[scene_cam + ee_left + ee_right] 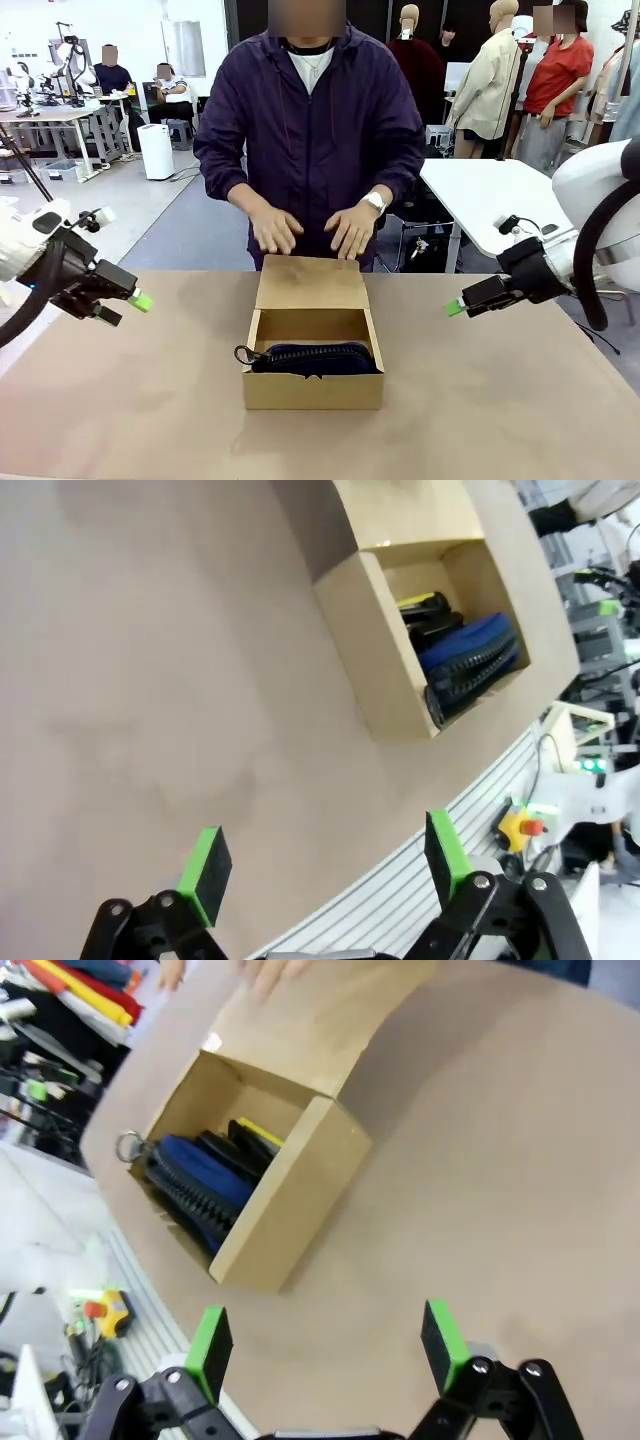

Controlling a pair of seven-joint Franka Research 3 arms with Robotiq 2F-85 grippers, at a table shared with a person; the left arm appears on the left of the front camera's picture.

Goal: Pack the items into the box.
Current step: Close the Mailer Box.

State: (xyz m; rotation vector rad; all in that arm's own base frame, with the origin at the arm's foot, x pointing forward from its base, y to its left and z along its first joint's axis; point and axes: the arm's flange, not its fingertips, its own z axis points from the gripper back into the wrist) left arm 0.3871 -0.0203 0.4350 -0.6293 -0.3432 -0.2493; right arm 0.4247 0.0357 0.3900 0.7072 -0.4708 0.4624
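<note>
The brown cardboard box (312, 388) sits mid-table with its flap lid (310, 283) folded back toward the person. Inside lies the navy zippered pouch (315, 358), its ring at the left end. In the wrist views the pouch (475, 655) (200, 1185) lies beside the yellow knife (420, 602) (262, 1132) and a black item that looks like the stapler (232, 1150), all inside the box (385, 660) (290, 1195). My left gripper (125, 307) (325, 865) hovers open, well left of the box. My right gripper (456, 306) (325, 1345) hovers open on its right. Neither holds anything.
The person stands at the far side with both hands (312, 230) held in the air near the far edge of the lid. Bare tabletop (500, 400) surrounds the box on all sides. The table's near edge and a rail with an emergency stop button (522, 825) lie close behind my left gripper.
</note>
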